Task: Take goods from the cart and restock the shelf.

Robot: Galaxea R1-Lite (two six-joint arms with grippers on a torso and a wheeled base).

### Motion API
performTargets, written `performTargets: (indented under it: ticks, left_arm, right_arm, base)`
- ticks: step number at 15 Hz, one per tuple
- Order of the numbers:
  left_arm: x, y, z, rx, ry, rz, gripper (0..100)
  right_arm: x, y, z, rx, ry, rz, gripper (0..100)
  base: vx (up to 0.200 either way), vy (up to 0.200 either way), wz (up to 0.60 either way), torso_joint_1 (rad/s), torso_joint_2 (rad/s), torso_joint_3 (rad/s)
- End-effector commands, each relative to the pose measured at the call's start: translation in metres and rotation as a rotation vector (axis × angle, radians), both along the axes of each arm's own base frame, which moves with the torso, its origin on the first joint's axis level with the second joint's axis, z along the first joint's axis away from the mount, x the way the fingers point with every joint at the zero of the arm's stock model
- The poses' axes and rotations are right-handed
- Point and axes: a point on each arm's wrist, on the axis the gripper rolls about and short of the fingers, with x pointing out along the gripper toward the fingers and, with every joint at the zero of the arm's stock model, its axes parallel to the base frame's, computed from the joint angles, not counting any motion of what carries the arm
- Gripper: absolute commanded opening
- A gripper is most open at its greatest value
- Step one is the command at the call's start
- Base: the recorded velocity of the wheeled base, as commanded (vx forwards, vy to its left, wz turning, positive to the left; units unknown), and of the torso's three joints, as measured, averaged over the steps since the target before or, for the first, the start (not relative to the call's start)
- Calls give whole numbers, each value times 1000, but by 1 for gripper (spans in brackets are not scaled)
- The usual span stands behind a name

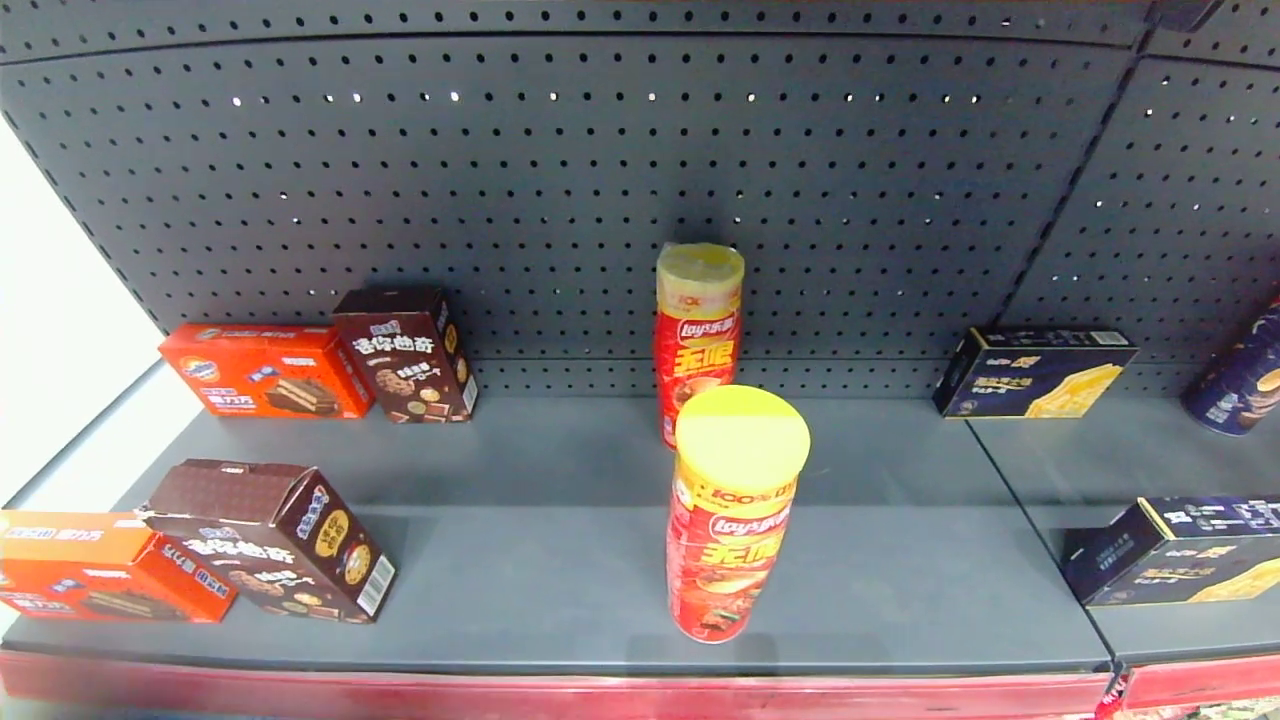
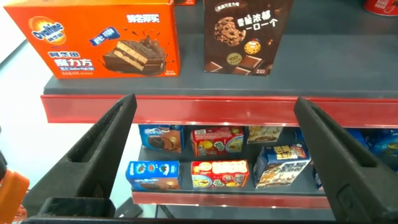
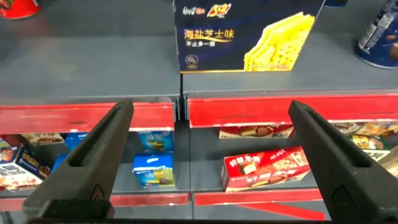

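Closest in, the left gripper hangs low in front of the shelf, jaws spread wide and nothing between them. The right gripper does the same further along, wide open and empty-handed. Just past both sets of fingers runs the shelf's red front lip, and below it a lower shelf carries small blue packs and a red carton.

Up onto the grey shelf now, front row first. At the left end a front orange box lies flat near the lip, and a front brown box sits touching it, turned at an angle. In the middle the front crisp can stands upright, yellow lid on top, near the lip with bare shelf either side. Over on the next bay to the right, a front navy box lies close to the edge.

Back row next. The rear crisp can stands upright straight behind the front one, partly covered by its lid. To the left, well apart from the cans, a rear orange box and a rear brown box stand side by side, touching. To the right a rear navy box sits at the join of the bays, and a dark blue can stands at the far right edge. Behind everything rises the dark pegboard.
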Motion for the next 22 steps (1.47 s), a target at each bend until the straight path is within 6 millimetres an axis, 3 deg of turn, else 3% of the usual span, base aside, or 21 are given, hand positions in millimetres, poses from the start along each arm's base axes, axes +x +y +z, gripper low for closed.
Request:
performTargets:
  ticks: [1,22]
  left_arm:
    - [0,0,0,0,0,1,100]
    - [0,0,0,0,0,1,100]
  right_arm:
    - [0,0,0,0,-4,-1,100]
    - [0,0,0,0,-4,1,100]
  base:
    - [0,0,0,0,0,0]
    - [-10,-10,0,0,0,0]
